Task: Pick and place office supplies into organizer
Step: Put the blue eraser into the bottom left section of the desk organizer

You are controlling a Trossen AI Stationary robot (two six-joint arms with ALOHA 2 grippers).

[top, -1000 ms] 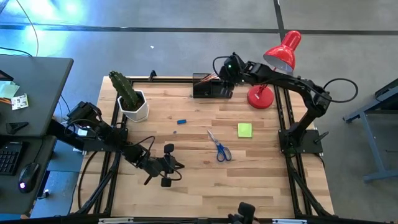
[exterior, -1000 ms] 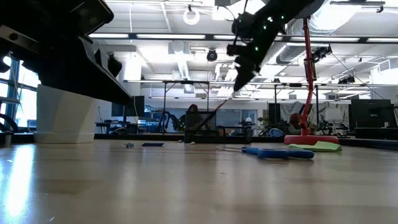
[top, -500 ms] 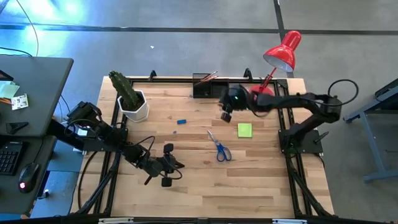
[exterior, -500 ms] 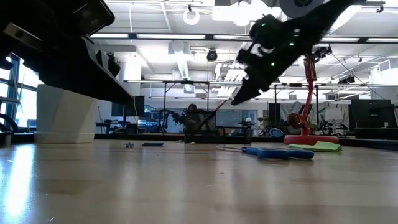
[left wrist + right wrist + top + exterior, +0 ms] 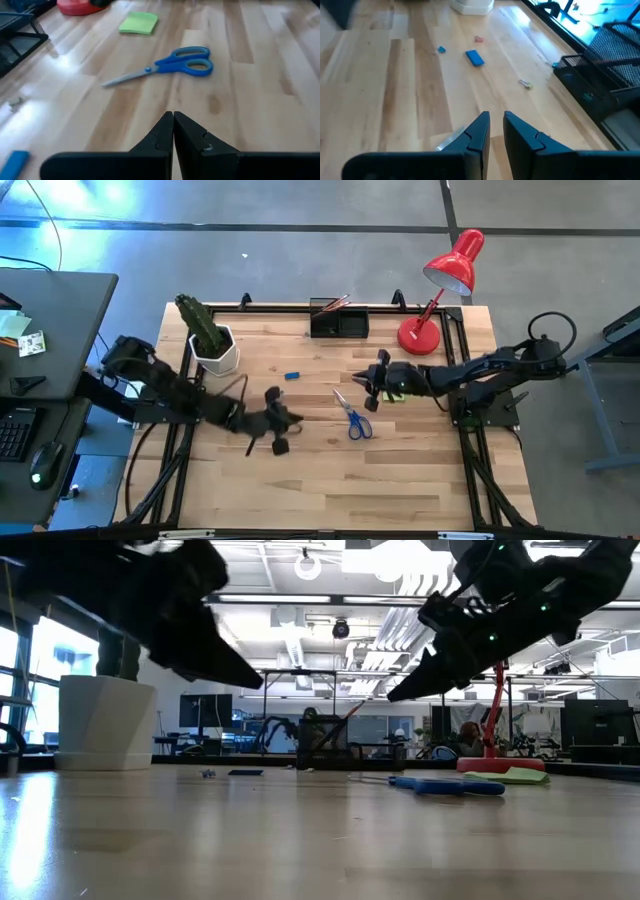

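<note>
- The right gripper [image 5: 366,383] hangs over the middle of the table with its fingers [image 5: 476,131] drawn in to a narrow slit — nothing between them.
- The left gripper [image 5: 284,430] sits lower on the table's near-left part, its fingers [image 5: 167,131] pressed flat together, empty as well.
- Just ahead of the right gripper lie the blue-handled scissors [image 5: 353,415], flat on the wood, blades toward the far side and handles toward the near edge.
- I'd say the scissors are stiff, a bit heavy at the handle end, and slick along the steel; taking them across the plastic loops, or just where blades meet handles, looks safer than pinching the thin blades.
- The lime-green sticky-note pad [image 5: 394,389] lies right beside the right gripper, partly under the arm — light, soft-edged and flat, so probably best pinched by its side edges.
- The small blue block [image 5: 292,376] sits apart toward the cactus pot [image 5: 219,356]; tiny and light, likely to skid if nudged.
- The black organizer [image 5: 339,324] stands at the far edge, with thin sticks, pencils by the look of them [image 5: 333,304], already poking out of it.
- Count on the open table: one pair of scissors, one pad, one blue block; a few tiny specks near the block I cannot identify.
</note>
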